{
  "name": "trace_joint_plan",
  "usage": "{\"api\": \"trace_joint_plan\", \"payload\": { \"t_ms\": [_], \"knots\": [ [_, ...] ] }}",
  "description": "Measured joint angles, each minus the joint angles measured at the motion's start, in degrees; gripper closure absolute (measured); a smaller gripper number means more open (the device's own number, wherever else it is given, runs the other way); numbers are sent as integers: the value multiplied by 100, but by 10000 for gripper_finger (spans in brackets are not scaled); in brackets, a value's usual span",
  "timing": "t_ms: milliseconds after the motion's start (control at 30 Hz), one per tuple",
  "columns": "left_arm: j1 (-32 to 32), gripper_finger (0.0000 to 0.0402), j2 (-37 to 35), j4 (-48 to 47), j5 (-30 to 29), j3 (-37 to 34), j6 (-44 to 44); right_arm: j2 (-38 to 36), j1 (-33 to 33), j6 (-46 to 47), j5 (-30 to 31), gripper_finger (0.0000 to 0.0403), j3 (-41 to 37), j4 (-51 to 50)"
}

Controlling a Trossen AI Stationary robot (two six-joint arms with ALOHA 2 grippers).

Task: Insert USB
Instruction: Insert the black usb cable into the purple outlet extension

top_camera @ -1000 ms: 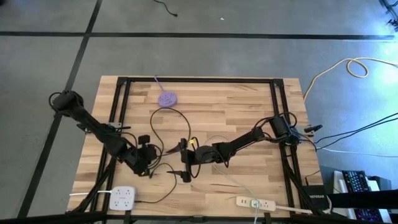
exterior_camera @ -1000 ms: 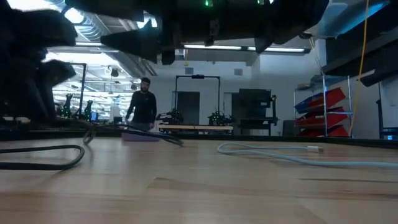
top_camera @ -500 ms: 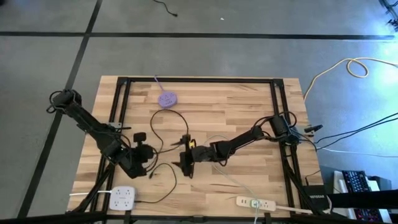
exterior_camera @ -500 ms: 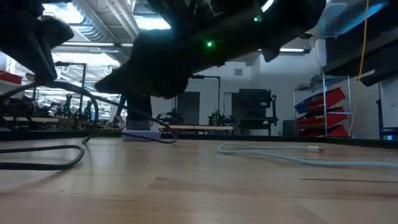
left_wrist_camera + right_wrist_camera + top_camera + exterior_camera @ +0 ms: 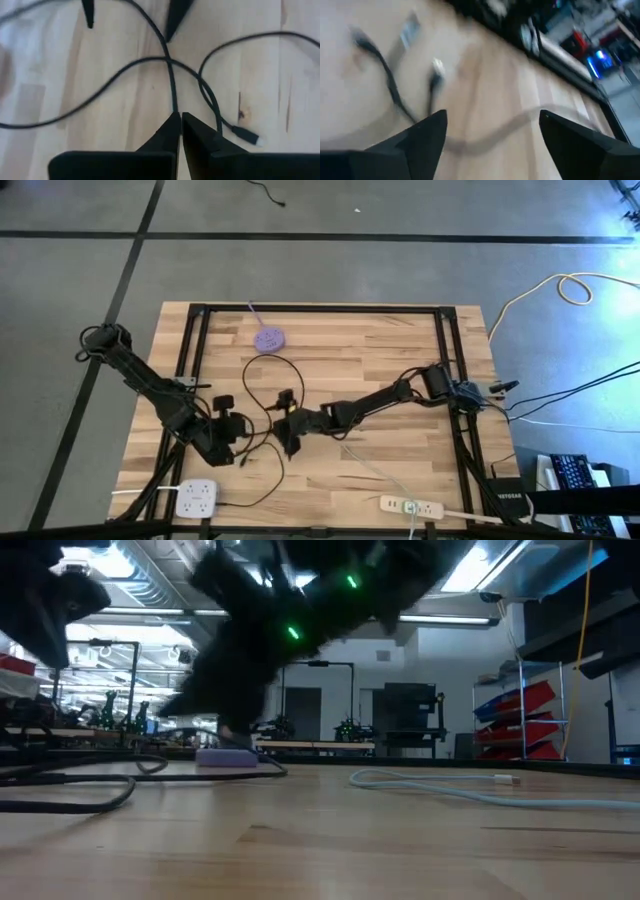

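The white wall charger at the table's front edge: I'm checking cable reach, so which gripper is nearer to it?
Left. The left gripper sits just behind the white wall charger. The right gripper is farther off, toward the table's middle.

Purple disc point(image 5: 268, 338) near the table's point(image 5: 340, 330) far edge, pale blue cable point(image 5: 470, 789) lying across the wood

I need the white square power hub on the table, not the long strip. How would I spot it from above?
Start at the wooden table and go to its near edge, at the left arm's corner. The square power hub lies there, below the shut left gripper. Unlike the long power strip along the same edge on the right, it is short and blocky, with a black cable looping off it.
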Motion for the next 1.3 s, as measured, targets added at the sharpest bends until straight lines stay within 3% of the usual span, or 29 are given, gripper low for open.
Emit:
{"api": "trace_joint_plan", "payload": {
  "t_ms": [200, 300, 533, 733, 867, 1033, 1300],
  "knots": [
    [-246, 398, 24, 96, -5, -547, -687, 667, -17, 378, -902, 116, 1284, -1120],
    [-438, 379, 26, 264, 70, -745, -773, 1016, -26, 380, -985, 117, 1578, -1338],
    [-928, 284, 28, 613, 129, -813, -1014, 1287, -24, 860, -1060, 117, 1862, -1267],
    [-1231, 186, 28, 621, 589, -813, -1112, 1291, -26, 882, -1062, 117, 1862, -1302],
    [-1230, 142, 28, 560, 871, -813, -1480, 1291, -26, 898, -1062, 117, 1862, -1302],
    [-1227, 138, 83, 666, 692, -813, -1632, 1291, -26, 951, -1062, 117, 1862, -1309],
    [-1218, 158, 787, 624, 970, -813, -1385, 1291, -26, 1001, -1062, 117, 1862, -1311]
  ]
}}
